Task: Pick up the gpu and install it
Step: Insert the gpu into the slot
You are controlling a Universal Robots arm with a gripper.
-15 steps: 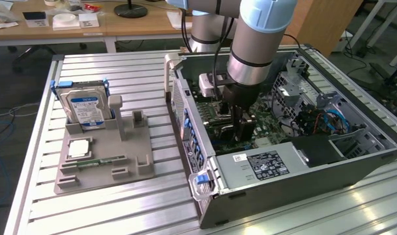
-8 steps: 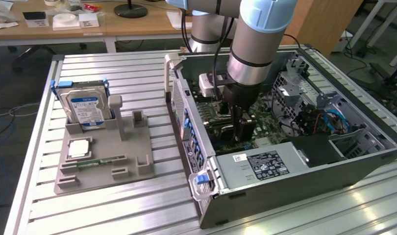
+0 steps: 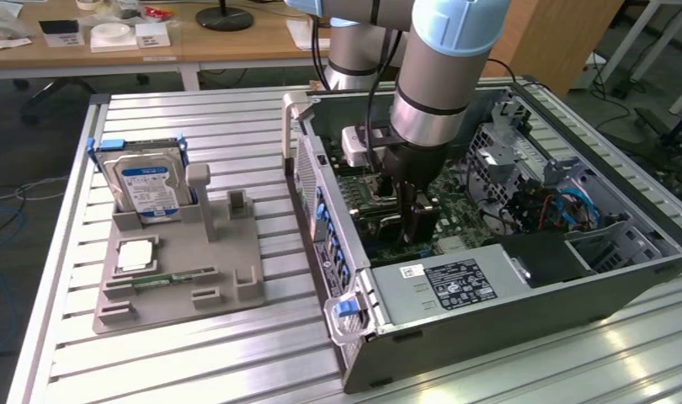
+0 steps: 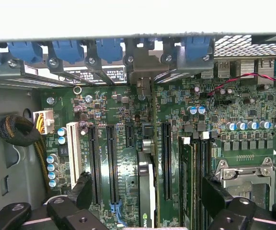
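The gpu (image 4: 146, 184) shows edge-on as a thin dark card standing upright in a motherboard slot, and its metal bracket end (image 4: 143, 81) reaches the case's rear wall under the blue clips. My gripper (image 4: 147, 194) is open and straddles the card. One dark finger (image 4: 82, 189) and the other (image 4: 219, 196) stand well apart from the card on either side. In the exterior view the gripper (image 3: 415, 225) hangs straight down inside the open computer case (image 3: 610, 278), low over the motherboard.
A grey fixture (image 3: 223, 252) at the exterior view's left holds a hard drive (image 3: 148, 183) and a small green memory stick (image 3: 170, 275). The power supply (image 3: 454, 282) sits at the case's near end. Cables and a drive cage (image 3: 543, 198) crowd the far side.
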